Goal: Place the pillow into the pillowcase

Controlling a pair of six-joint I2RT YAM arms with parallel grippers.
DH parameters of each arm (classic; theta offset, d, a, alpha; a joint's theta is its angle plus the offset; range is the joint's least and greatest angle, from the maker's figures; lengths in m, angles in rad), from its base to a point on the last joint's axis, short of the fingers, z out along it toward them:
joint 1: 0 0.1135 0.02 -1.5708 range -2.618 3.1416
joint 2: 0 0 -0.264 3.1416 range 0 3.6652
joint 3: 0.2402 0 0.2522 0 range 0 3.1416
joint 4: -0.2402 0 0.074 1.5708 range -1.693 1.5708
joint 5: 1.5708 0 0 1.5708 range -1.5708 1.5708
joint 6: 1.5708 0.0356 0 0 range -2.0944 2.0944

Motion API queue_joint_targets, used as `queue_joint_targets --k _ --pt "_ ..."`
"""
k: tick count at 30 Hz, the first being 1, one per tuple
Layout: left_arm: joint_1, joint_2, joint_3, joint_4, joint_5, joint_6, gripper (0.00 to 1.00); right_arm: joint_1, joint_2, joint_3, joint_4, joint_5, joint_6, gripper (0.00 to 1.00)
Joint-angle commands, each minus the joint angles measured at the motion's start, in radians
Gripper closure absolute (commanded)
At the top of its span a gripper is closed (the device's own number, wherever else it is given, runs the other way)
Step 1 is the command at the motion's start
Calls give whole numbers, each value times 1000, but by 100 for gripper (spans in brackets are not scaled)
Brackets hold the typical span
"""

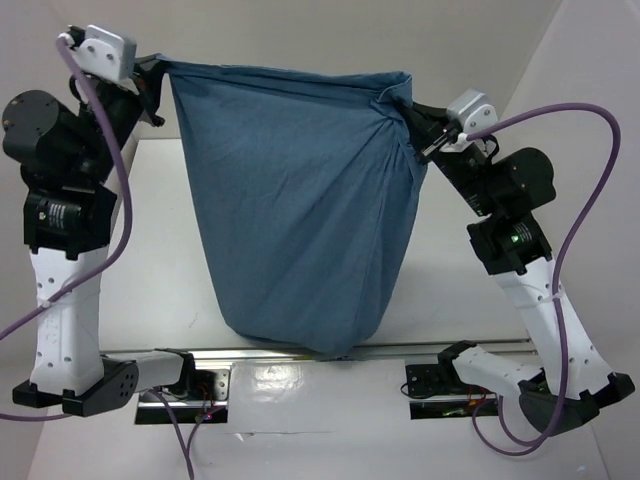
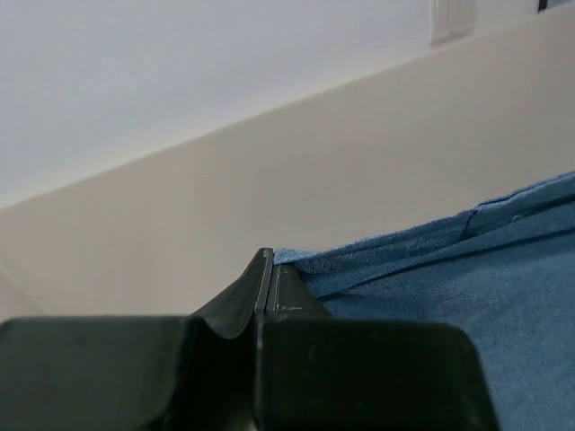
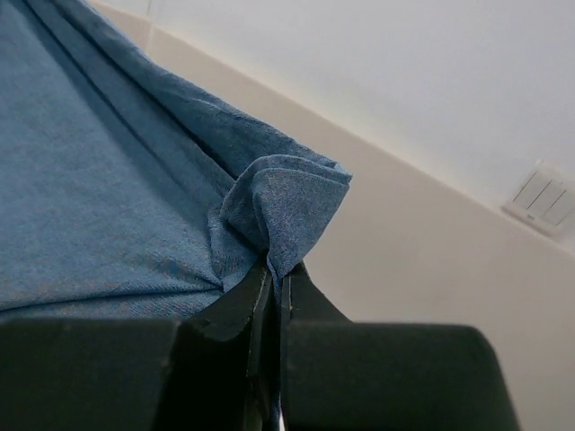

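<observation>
The denim-blue pillowcase (image 1: 295, 200) hangs in the air between my two grippers, stretched at the top and bulging full down to the table's near edge. The pillow is not visible; the cloth hides whatever fills it. My left gripper (image 1: 160, 72) is shut on the pillowcase's top left corner, seen in the left wrist view (image 2: 272, 260) with the blue cloth (image 2: 467, 287) running off to the right. My right gripper (image 1: 412, 108) is shut on the bunched top right corner, seen in the right wrist view (image 3: 274, 269) with a fold of cloth (image 3: 287, 202) sticking up above the jaws.
The white table (image 1: 470, 300) lies under the hanging pillowcase, with a metal rail (image 1: 400, 350) along its near edge where the arm bases are bolted. Purple cables (image 1: 590, 200) loop beside each arm. A wall switch (image 3: 539, 197) shows on the far wall.
</observation>
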Motion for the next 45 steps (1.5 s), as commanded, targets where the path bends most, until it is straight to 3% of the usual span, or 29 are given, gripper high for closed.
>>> queue_joint_targets --k 1,5,10,14,16,17,22,25,26,27,29,31,34,40,43,45 --pt "16 -27 4 84 -77 3 100 -43 -30 112 43 27 46 98" --pt "16 -14 6 72 -68 -8 100 -43 -42 45 -29 -1 55 98" --pt "16 39 20 40 -49 -53 100 -43 7 -1 -6 114 77 100" --pt "16 36 86 102 -61 -107 100 -43 7 40 115 -33 71 100" --pt "16 51 231 102 -91 -60 100 -43 27 106 163 -7 90 100" --pt "16 65 283 81 -91 -49 100 -43 42 217 163 -7 104 100" --pt "16 56 331 125 -89 21 100 -80 73 329 233 -46 57 100" --pt "16 3 201 69 -49 -41 100 -80 35 239 93 -58 46 100" --pt "16 -66 -9 69 -1 -58 100 -80 20 184 22 -83 37 100" --pt "16 -89 -103 69 15 -101 100 -80 1 46 -68 -114 26 100" --pt "16 -103 -291 37 59 -133 100 -80 -51 -135 -71 -133 55 100" --pt "16 -76 -333 1 90 -153 100 -80 -42 -154 -72 -140 39 100" --pt "16 4 -241 -23 81 -137 100 -80 47 -15 -43 -91 23 100" --pt "16 101 295 42 -45 -88 100 -80 104 351 198 -15 40 100" --pt "16 59 326 159 -67 -39 100 -80 116 469 224 -6 32 100" --pt "16 21 309 208 -78 -26 100 -89 95 459 264 -5 -1 100"
